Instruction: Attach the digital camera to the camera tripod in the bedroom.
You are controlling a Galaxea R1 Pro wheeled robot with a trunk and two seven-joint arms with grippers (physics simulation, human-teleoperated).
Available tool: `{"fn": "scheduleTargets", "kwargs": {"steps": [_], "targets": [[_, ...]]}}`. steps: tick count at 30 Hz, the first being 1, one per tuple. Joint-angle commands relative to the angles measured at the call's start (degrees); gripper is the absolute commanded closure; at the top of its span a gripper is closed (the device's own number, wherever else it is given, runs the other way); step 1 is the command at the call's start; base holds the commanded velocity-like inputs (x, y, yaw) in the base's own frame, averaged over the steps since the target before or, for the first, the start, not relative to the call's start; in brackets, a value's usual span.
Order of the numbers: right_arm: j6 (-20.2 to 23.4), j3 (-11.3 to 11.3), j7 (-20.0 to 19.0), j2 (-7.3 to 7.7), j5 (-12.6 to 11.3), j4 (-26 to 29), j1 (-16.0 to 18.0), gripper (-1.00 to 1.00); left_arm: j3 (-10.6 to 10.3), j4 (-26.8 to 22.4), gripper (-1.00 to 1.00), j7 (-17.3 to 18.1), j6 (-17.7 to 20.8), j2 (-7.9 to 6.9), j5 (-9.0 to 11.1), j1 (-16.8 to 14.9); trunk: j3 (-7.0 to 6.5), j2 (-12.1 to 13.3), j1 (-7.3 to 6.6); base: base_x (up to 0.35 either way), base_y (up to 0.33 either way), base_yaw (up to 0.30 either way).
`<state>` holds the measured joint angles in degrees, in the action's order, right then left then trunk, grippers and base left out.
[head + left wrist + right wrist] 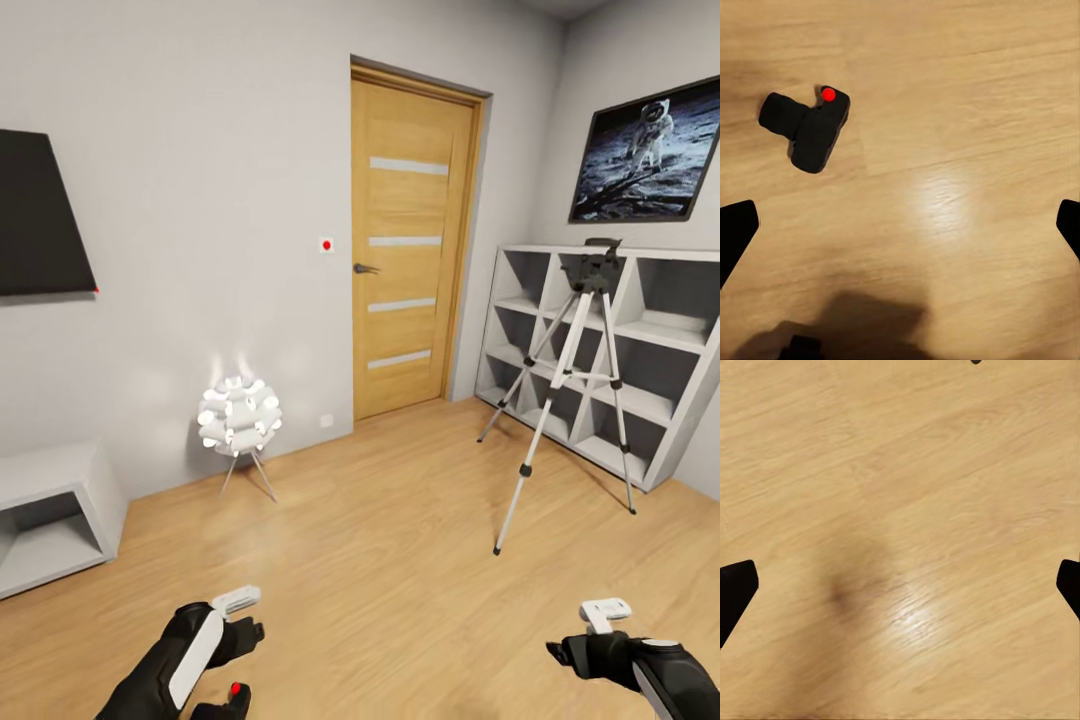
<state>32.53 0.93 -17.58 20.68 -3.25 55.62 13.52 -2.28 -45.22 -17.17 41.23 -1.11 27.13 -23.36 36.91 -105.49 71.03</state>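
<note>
On bare wood floor (pixel 400 540) below spread-fingered left gripper (pixel 900 225), digital camera (pixel 806 127) lying loose, right gripper (pixel 900 585) spread too, camera tripod (pixel 575 400) well apart by shelving (pixel 660 340).

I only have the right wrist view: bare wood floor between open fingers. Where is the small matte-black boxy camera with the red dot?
Observer: The left wrist view shows the digital camera lying on the light wood floor. It is apart from both fingers, off to one side of the open left gripper.
Operator: And the tall silver-legged tripod?
Observer: In the head view the camera tripod stands upright ahead on the right, just in front of the white cubby shelving and to the right of the orange-brown wooden door.
</note>
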Motion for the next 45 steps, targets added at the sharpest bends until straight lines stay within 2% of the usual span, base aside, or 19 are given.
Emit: {"fn": "scheduleTargets", "kwargs": {"steps": [1,2,3,4,5,8,12,17,21,23,24,29,35,45], "targets": [[2.92,0.06,-0.08,-0.02,-0.33,1.93,0.13,-1.00,-0.26,0.35,-1.00,-0.55,0.15,-0.16,0.61,-0.53,0.25,-0.45,0.22,0.000,0.000,0.000],[5.25,0.02,-0.04,-0.06,-0.35,3.88,0.21,-1.00,-0.28,0.64,-1.00,-0.61,0.35,-0.24,0.58,-1.07,0.43,-0.85,0.44,0.000,0.000,0.000],[9.35,-0.04,0.02,-0.31,-0.37,8.43,0.33,-1.00,-0.26,0.74,-1.00,-0.69,1.58,-0.39,0.57,-2.12,0.61,-1.25,0.66,0.000,0.000,0.000],[9.35,-0.04,0.02,-0.31,-0.37,8.43,0.33,-1.00,-0.26,0.74,-1.00,-0.69,1.58,-0.39,0.57,-2.12,0.79,-1.65,0.88,0.000,0.000,0.000],[12.45,-0.03,0.08,-0.87,-0.33,13.35,0.37,-1.00,-0.14,0.21,-1.00,-0.71,3.02,-0.48,0.54,-2.79,0.97,-2.05,1.10,0.000,0.000,0.000],[15.10,-0.02,0.18,-2.42,-0.15,19.51,-0.18,-1.00,0.17,-0.74,-1.00,-0.70,4.05,-0.71,0.61,-3.24,1.51,-3.25,1.76,0.000,0.000,0.000],[16.47,0.04,1.05,-4.49,-0.01,23.46,-1.42,-1.00,0.34,-1.08,-1.00,-1.02,3.49,-1.24,0.49,-3.38,2.22,-4.86,2.64,0.000,0.000,0.000],[17.04,0.09,3.00,-5.31,-0.06,25.34,-2.17,-1.00,0.21,-0.14,-1.00,-0.87,1.40,-1.70,0.52,-3.78,3.12,-6.86,3.74,0.000,0.000,0.000],[17.24,0.11,3.67,-5.48,-0.08,26.17,-2.44,-1.00,0.17,3.08,-1.00,-0.58,0.08,-2.57,0.52,-4.68,3.84,-8.47,4.61,0.000,0.000,0.000],[17.41,0.16,3.90,-5.39,-0.09,27.29,-2.71,-1.00,-0.02,7.81,-1.00,-0.46,-4.09,-3.03,0.42,-5.31,4.20,-9.27,5.05,0.000,0.000,0.000],[17.41,0.16,3.90,-5.39,-0.09,27.29,-2.71,-1.00,-0.02,7.81,-1.00,-0.46,-4.09,-3.03,0.42,-5.31,4.38,-9.67,5.27,0.000,0.000,0.000],[17.47,0.20,4.10,-5.33,-0.09,29.64,-4.04,-1.00,-0.46,12.16,-1.00,-0.65,-8.88,-3.22,0.28,-5.81,5.28,-11.68,6.37,0.000,0.000,0.000],[17.48,0.21,4.20,-5.34,-0.09,30.82,-4.93,-1.00,-1.59,13.71,-1.00,-0.91,-10.21,-3.03,-1.11,-5.95,6.35,-14.08,7.69,0.000,0.000,0.000],[17.46,0.21,4.21,-5.38,-0.09,31.50,-5.73,-1.00,-1.96,14.13,-1.00,-0.54,-10.52,-2.84,-1.71,-5.99,8.15,-18.09,9.88,0.000,0.000,0.000]]}}
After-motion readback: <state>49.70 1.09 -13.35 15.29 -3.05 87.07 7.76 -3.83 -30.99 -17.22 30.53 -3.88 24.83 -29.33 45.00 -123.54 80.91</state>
